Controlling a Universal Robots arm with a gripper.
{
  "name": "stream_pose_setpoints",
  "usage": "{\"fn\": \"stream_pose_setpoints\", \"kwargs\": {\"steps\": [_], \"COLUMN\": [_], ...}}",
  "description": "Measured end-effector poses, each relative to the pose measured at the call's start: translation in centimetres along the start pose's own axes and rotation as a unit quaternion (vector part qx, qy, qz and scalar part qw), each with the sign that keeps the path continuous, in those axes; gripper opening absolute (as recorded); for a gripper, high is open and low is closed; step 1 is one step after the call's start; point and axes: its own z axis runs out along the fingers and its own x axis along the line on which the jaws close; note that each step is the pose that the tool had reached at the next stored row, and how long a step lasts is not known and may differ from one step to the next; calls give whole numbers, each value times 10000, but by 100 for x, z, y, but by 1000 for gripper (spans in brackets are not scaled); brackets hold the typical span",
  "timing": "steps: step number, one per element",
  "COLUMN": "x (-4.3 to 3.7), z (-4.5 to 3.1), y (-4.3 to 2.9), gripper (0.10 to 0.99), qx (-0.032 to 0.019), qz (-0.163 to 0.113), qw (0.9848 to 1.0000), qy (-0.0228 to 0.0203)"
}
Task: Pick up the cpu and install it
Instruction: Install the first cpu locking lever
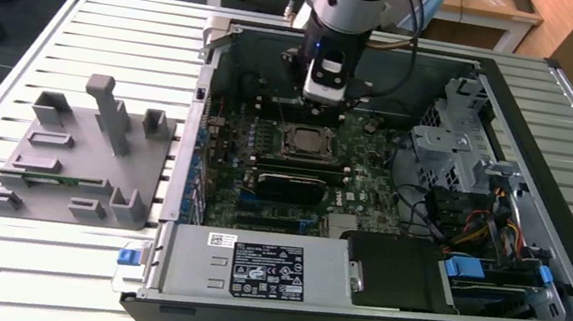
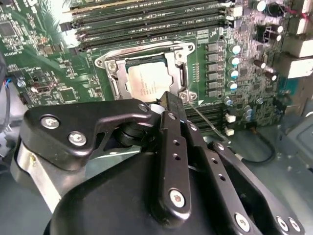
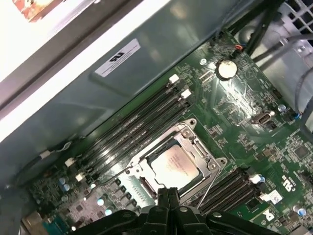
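The cpu [image 1: 304, 139] lies flat in the motherboard socket inside the open computer case, its silvery top facing up. Both wrist views show the cpu [image 2: 151, 81] [image 3: 176, 164] seated within the metal socket frame [image 2: 110, 73]. My gripper [image 1: 323, 101] hangs over the board just beyond the socket, toward the case's back wall. Its two black fingers [image 3: 163, 196] are pressed together with nothing between them, so the gripper [image 2: 165, 98] is shut and above the socket's edge, apart from the chip.
A grey plastic fixture block [image 1: 74, 156] stands on the slatted table at the exterior view's left. Inside the case are memory slots [image 3: 142, 122], a power supply [image 1: 260, 270], a metal drive cage [image 1: 457, 142] and cables [image 1: 479, 230].
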Motion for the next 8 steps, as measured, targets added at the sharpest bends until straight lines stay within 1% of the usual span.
{"fn": "stream_pose_setpoints", "kwargs": {"steps": [4,6,8], "x": [1,1,1], "z": [2,4,6], "y": [-1,-1,-1], "gripper": [106,106,106], "qx": [19,26,16], "qz": [-281,-446,-583], "qw": [9996,9990,9983], "qy": [3,7,11]}}
